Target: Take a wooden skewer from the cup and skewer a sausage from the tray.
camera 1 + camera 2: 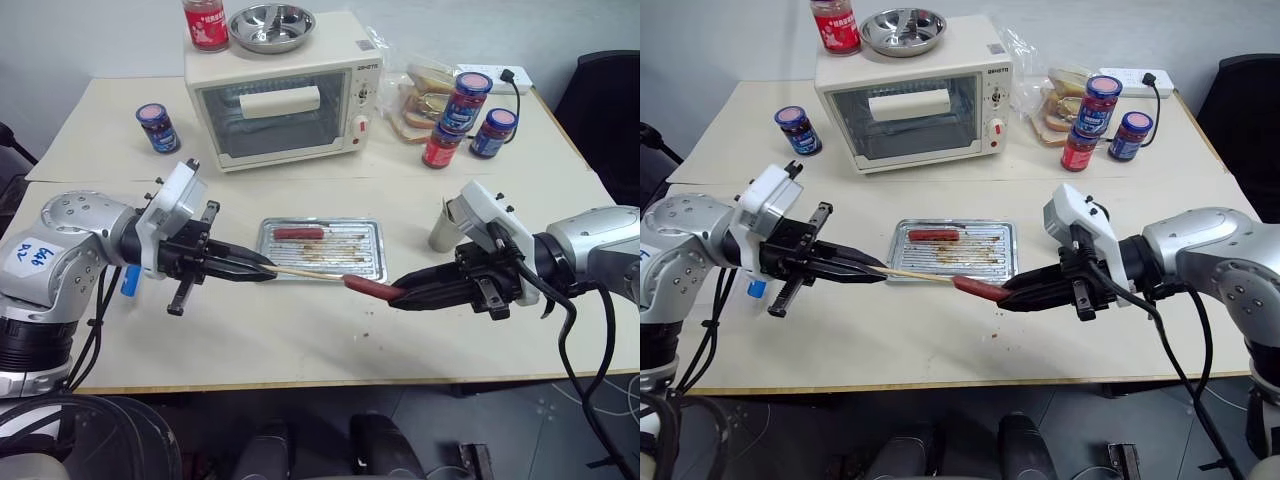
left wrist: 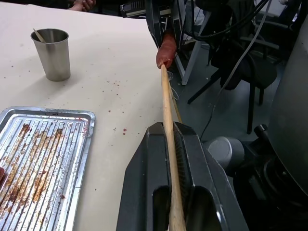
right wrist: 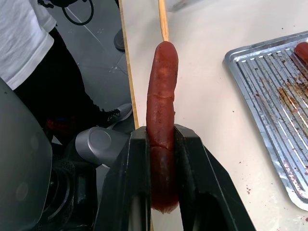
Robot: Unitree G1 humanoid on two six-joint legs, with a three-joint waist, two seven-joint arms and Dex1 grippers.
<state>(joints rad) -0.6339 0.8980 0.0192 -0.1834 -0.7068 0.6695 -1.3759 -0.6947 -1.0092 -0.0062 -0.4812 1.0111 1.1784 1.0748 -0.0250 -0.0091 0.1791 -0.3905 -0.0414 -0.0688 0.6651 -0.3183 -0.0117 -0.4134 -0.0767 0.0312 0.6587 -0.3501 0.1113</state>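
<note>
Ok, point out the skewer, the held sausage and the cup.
skewer (image 1: 305,273), left eye view, bare shaft.
held sausage (image 3: 161,96), right wrist view, middle of its body.
cup (image 2: 52,54), left wrist view, side wall.

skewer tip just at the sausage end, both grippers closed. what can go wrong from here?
1. The thin pale wooden skewer, clamped far back by the left gripper, may bow or snap.
2. The smooth reddish-brown sausage could slip back through the right gripper.
3. Off-axis, the tip could exit its side.

Brand lettering on toaster oven (image 1: 285,105) front, top right corner above its knobs, well beyond both jaws: too small to read reliably. Handwritten blue marks on white sticker (image 1: 33,257) on left arm, behind left jaws: illegible. Jar labels unreadable.
</note>
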